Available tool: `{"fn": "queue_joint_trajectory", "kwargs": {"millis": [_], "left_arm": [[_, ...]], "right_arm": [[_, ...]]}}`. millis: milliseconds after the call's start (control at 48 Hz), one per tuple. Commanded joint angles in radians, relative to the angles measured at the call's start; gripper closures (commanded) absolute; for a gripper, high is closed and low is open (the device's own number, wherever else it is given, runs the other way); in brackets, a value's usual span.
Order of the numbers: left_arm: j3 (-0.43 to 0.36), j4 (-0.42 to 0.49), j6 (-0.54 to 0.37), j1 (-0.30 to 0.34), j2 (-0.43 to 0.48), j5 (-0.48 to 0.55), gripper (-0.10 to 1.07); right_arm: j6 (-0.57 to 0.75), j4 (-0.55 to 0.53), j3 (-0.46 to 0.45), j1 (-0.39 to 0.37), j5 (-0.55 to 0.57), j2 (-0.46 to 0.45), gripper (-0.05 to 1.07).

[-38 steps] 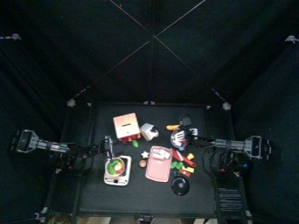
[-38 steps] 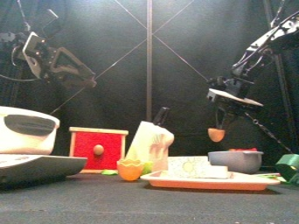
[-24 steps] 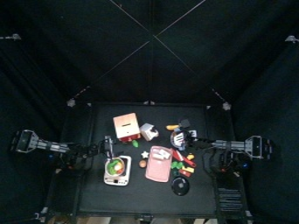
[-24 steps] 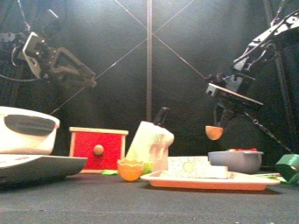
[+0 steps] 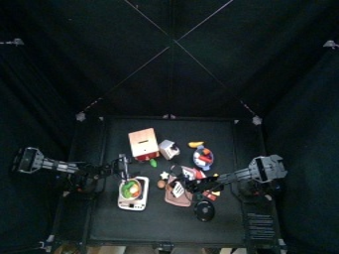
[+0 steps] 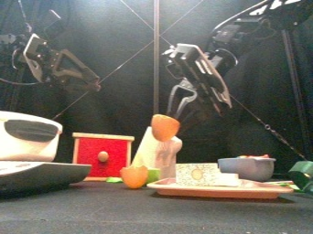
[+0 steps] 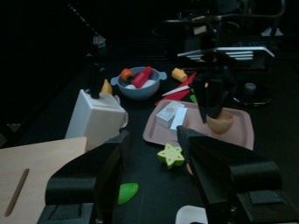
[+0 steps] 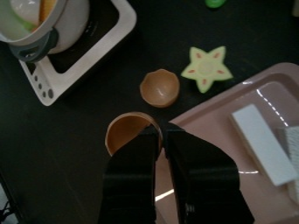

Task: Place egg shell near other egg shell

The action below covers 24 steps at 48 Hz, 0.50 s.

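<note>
My right gripper (image 8: pixel 160 133) is shut on the rim of an orange-brown egg shell (image 8: pixel 124 131) and holds it in the air. The other egg shell (image 8: pixel 160 85) lies on the black table just beyond it, beside a yellow star (image 8: pixel 208 66). In the front view the held egg shell (image 6: pixel 164 125) hangs under the right gripper (image 6: pixel 178 102), above and slightly right of the other egg shell (image 6: pixel 134 175). My left gripper (image 7: pixel 158 175) rests open at the table's left side, holding nothing.
A pink tray (image 8: pixel 222 118) with white pieces lies beside the held shell. A white toy stove with a pot (image 8: pixel 70 48) stands close by. A red box (image 6: pixel 102 154), a white carton (image 6: pixel 159 151) and a grey bowl (image 6: pixel 244 167) stand behind.
The right arm has swung from the table's right side across to the middle with the egg shell, bringing it close above the other shell. The left arm has not moved.
</note>
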Motion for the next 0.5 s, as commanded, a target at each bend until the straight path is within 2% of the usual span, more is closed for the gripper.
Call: {"fn": "queue_joint_trajectory", "kwargs": {"millis": [0, 104, 292, 479], "left_arm": [[-0.012, 0.002, 0.0, 0.002, -0.002, -0.003, 0.12], [-0.012, 0.002, 0.0, 0.002, -0.003, -0.003, 0.12], [-0.012, 0.002, 0.002, 0.002, -0.002, -0.006, 0.12], [-0.012, 0.002, 0.002, 0.002, -0.003, -0.003, 0.12]], "right_arm": [[-0.002, -0.006, -0.066, 0.005, -0.003, 0.026, 0.56], [-0.003, -0.018, -0.106, 0.009, 0.003, 0.078, 0.55], [-0.002, -0.023, -0.117, 0.003, 0.161, 0.046, 0.55], [0.0, -0.015, -0.121, -0.012, 0.179, 0.044, 0.55]]}}
